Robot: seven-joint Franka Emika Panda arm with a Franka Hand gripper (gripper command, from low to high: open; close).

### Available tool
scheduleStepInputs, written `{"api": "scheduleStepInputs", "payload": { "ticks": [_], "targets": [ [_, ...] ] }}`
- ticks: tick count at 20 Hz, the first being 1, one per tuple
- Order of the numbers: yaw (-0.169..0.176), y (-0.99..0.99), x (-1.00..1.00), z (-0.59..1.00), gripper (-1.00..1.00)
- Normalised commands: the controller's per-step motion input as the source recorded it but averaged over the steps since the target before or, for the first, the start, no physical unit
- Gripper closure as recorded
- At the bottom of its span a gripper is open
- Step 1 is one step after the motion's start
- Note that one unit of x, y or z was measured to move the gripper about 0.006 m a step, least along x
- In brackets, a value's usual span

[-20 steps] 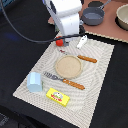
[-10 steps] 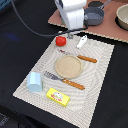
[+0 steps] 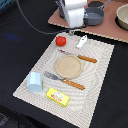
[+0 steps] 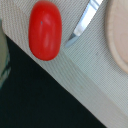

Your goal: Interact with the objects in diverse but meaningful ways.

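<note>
Tomato (image 3: pixel 60 41) now uncovered since I moved the arm sideways; it sits on the placemat (image 3: pixel 100 70) corner, just beside the knife (image 4: pixel 85 22) tip. Gripper hangs above it, jaws' state I can't tell.

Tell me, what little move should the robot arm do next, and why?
Probably lower straight down toward the shiny red tomato. The wrist view looks almost directly down on it, lying free on the striped cloth placemat beside the metal knife blade. In the exterior view the arm hangs just above the tomato. Whether the gripper itself is already open for descending I can't tell.
</note>
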Motion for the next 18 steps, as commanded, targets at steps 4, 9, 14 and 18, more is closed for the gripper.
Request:
{"api": "scheduleStepInputs", "payload": {
  "ticks": [4, 9, 14, 18],
  "targets": [
    [-0.039, 0.12, -0.49, -0.35, -1.00],
    [-0.018, 0.33, -0.33, -0.33, -1.00],
    [-0.031, 0.37, -0.20, -0.31, -1.00],
    [-0.046, 0.26, -0.01, -0.30, -1.00]
  ]
}}
